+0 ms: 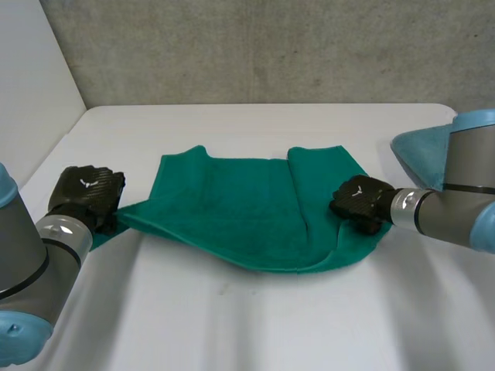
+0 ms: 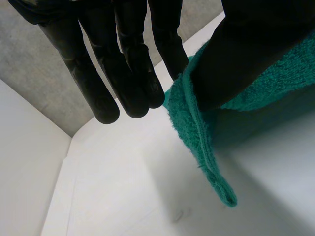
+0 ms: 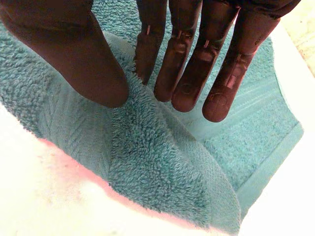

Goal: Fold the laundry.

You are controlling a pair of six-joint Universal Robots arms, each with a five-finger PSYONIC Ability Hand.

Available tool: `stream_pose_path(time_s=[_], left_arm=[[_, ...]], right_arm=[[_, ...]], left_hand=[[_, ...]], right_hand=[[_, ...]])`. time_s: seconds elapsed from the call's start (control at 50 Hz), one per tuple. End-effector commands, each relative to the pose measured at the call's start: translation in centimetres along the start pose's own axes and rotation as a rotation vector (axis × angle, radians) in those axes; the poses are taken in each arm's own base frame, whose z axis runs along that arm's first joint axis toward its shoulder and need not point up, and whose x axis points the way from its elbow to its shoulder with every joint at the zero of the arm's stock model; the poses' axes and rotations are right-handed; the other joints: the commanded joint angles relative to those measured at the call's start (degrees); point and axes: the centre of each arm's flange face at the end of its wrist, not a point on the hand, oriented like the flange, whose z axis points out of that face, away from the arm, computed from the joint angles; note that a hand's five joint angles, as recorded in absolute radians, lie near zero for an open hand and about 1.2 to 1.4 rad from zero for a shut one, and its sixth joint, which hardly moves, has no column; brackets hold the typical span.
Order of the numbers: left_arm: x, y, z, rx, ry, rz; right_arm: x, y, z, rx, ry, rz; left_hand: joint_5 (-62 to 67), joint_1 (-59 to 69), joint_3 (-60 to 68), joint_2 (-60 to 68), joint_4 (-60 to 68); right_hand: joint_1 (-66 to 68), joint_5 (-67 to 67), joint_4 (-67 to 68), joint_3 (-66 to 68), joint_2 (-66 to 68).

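Observation:
A green towel lies spread across the middle of the white table, its right part folded over in a loose flap. My left hand holds the towel's left corner, raised a little off the table. Seen from the left wrist, the left hand pinches the towel's hem between thumb and a finger, and the tip of the corner hangs free. My right hand rests on the towel's right edge. There the right hand pinches a ridge of towel between thumb and fingers.
A light-blue cloth lies at the table's right side, behind my right arm. A grey wall runs along the table's back and a white panel stands at the left.

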Motion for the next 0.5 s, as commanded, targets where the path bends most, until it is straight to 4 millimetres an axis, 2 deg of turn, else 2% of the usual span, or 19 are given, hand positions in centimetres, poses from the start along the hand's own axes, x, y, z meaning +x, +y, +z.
stream_pose_path(time_s=[0.02, 0.08, 0.12, 0.22, 0.32, 0.4, 0.5], left_arm=[[-0.3, -0.5, -0.1, 0.015, -0.011, -0.003], [-0.7, -0.6, -0.3, 0.017, -0.023, -0.005], [-0.8, -0.6, -0.6, 0.013, -0.024, -0.003], [-0.9, -0.6, -1.6, -0.017, -0.01, 0.003], [-1.2, -0.9, -3.4, -0.054, 0.008, 0.019], [-1.3, -0.7, -5.8, -0.129, 0.05, 0.042], [-1.0, 0.0, -7.5, -0.182, 0.1, 0.112]], right_arm=[[1.6, 0.9, -2.8, -0.04, 0.03, 0.092], [2.6, 1.0, -4.4, -0.059, 0.07, 0.129], [3.4, 1.2, -6.4, -0.081, 0.107, 0.17], [3.1, 2.0, -10.0, -0.139, 0.128, 0.25], [1.6, 0.9, -14.9, -0.19, 0.12, 0.324], [0.4, 0.4, -17.5, -0.222, 0.125, 0.339], [-1.6, 0.7, -18.5, -0.251, 0.083, 0.269]], left_hand=[[13.9, 15.0, 11.7, 11.4, 11.3], [13.9, 15.0, 11.7, 11.4, 11.3], [13.9, 15.0, 11.7, 11.4, 11.3], [13.9, 15.0, 11.7, 11.4, 11.3], [13.9, 15.0, 11.7, 11.4, 11.3], [13.9, 15.0, 11.7, 11.4, 11.3], [13.9, 15.0, 11.7, 11.4, 11.3]], right_hand=[[24.9, 13.7, 12.0, 12.4, 12.7], [24.9, 13.7, 12.0, 12.4, 12.7], [24.9, 13.7, 12.0, 12.4, 12.7], [24.9, 13.7, 12.0, 12.4, 12.7], [24.9, 13.7, 12.0, 12.4, 12.7], [24.9, 13.7, 12.0, 12.4, 12.7], [24.9, 13.7, 12.0, 12.4, 12.7]])
